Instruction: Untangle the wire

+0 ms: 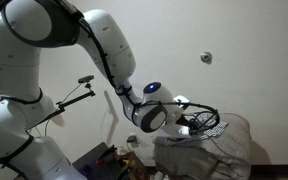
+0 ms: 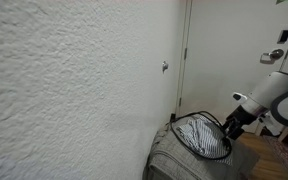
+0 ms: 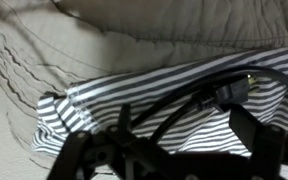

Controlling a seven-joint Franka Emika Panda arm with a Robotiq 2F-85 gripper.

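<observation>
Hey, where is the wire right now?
In the wrist view the wire lies on the striped cloth, right of centre, just ahead of the open gripper.

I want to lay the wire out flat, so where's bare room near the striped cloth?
In the wrist view, the gray cushion above the striped cloth is bare, and so is the cloth's left end, bordered by the cushion. The cloth's middle and right are crowded: the wire crosses there, with the open gripper close by.
</observation>
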